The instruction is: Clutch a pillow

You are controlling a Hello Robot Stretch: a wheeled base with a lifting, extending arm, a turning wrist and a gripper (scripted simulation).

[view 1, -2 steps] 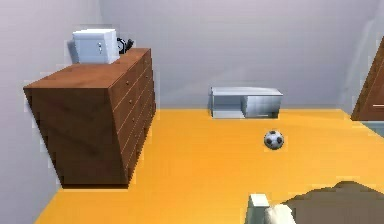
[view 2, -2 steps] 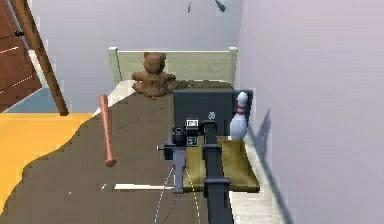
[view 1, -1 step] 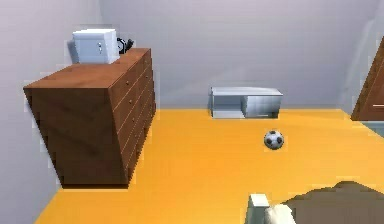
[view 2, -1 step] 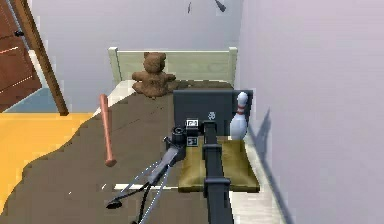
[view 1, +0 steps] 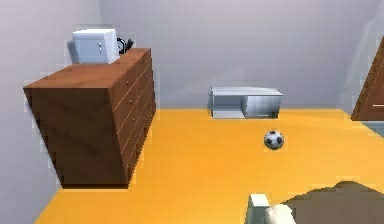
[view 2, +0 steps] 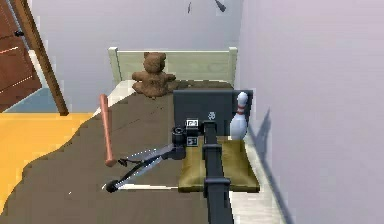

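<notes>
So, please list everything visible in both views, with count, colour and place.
dresser: one, brown, forward view's left
box: one, white, on the dresser
low shelf: one, grey, against far wall
ball: one, black-and-white, on orange floor
bed: one, brown cover, arm side view
teddy bear: one, brown, at bed's headboard
bat: one, reddish, on bed
bowling pin: one, white, bed's wall side
pillow: one, olive, under the arm
dark block: one, charcoal, beyond the pillow
arm: one, dark, over the pillow
gripper: one, dark, above bed; holding unclear
</notes>
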